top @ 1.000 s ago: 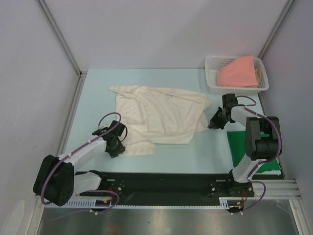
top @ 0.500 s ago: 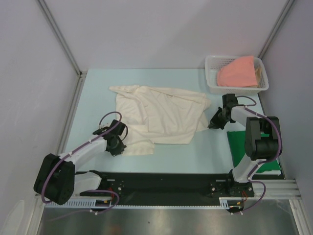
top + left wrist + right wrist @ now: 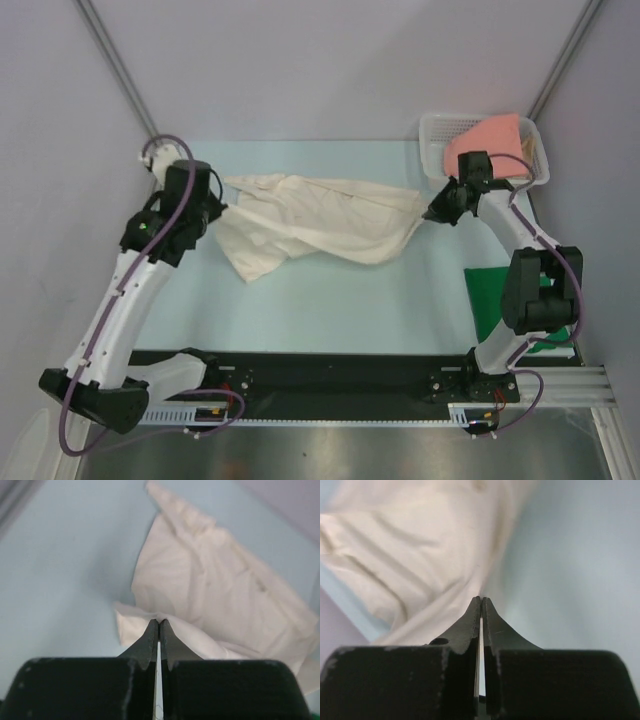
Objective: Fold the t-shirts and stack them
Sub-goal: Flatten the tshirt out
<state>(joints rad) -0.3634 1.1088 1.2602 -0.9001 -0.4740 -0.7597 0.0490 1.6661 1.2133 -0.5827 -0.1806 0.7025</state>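
Note:
The cream-white t-shirt (image 3: 320,222) is pulled into a long band across the far half of the table. Its lower left part sags toward the front. My left gripper (image 3: 214,208) is shut on its left end. In the left wrist view a fold of the cream cloth (image 3: 220,590) is pinched at the tips of the left gripper (image 3: 159,622). My right gripper (image 3: 431,214) is shut on the shirt's right end. In the right wrist view the cloth (image 3: 420,540) runs away from the tips of the right gripper (image 3: 481,599). A dark green t-shirt (image 3: 497,300) lies folded at the right. A salmon-pink t-shirt (image 3: 487,145) sits in the basket.
The white lattice basket (image 3: 432,152) stands at the far right corner, just behind my right arm. Grey walls and metal posts close in the light blue table (image 3: 350,300) on the left, back and right. The black base rail (image 3: 330,375) runs along the near edge.
The left gripper shut on the shirt's near-left part and carried it up to the far left. The right gripper moved back toward the basket. The shirt went from a spread heap to a stretched band.

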